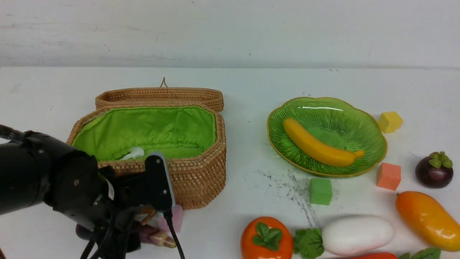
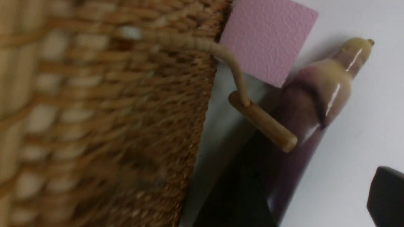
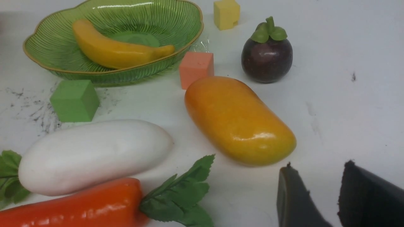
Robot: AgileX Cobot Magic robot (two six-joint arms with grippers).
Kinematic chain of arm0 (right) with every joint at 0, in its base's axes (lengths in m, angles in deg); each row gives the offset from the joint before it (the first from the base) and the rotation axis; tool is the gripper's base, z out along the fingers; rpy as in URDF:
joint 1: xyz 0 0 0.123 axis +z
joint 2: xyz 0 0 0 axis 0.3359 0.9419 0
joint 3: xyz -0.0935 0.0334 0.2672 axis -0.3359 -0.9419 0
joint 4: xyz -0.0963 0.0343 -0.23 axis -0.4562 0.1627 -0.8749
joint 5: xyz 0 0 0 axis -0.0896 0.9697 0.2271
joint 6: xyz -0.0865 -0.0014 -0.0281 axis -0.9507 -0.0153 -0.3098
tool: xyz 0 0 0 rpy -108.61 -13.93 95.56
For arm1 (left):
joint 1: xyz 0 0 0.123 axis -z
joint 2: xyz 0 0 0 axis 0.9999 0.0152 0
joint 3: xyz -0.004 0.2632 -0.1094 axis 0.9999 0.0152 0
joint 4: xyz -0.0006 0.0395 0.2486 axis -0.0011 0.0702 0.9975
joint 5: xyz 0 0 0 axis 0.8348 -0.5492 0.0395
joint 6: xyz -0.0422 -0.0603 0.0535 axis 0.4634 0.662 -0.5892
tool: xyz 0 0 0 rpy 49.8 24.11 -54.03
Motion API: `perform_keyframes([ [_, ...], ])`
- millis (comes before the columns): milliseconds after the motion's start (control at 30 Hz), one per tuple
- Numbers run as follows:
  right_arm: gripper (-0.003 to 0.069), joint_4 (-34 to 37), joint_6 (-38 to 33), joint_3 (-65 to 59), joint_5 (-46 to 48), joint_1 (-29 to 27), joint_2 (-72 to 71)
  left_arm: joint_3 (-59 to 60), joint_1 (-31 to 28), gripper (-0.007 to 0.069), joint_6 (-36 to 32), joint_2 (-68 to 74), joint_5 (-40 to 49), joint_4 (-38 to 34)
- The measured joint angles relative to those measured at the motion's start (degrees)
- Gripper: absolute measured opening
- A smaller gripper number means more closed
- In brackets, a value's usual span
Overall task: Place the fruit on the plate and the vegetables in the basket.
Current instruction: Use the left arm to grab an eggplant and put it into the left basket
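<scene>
The open basket (image 1: 197,172) stands at the left and the green plate (image 1: 341,118) at the right holds the banana (image 1: 316,145). The eggplant (image 2: 315,94) lies on the table in front of the basket. My left gripper (image 2: 315,176) is open around its dark end, close to one finger. The mangosteen (image 1: 433,172), mango (image 1: 427,219), persimmon (image 1: 266,239), white radish (image 1: 357,235) and red-orange vegetable (image 3: 79,205) lie on the table at the near right. My right gripper (image 3: 318,167) hovers open and empty beside the mango (image 3: 240,119).
A pink foam cube (image 2: 268,34) touches the basket's front wall beside the eggplant, under the basket's wooden toggle (image 2: 262,124). Green (image 1: 320,191), orange (image 1: 388,176) and yellow (image 1: 390,121) cubes sit around the plate. A white tuft (image 1: 133,153) lies inside the basket.
</scene>
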Motion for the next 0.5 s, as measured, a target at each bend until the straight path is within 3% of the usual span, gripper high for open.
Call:
perform_keyframes([
  [500, 0.0242, 0.0, 0.0, 0.0, 0.0, 0.0, 0.0, -0.1, 0.0, 0.0464, -0.3, 7.2, -5.3, -0.1],
])
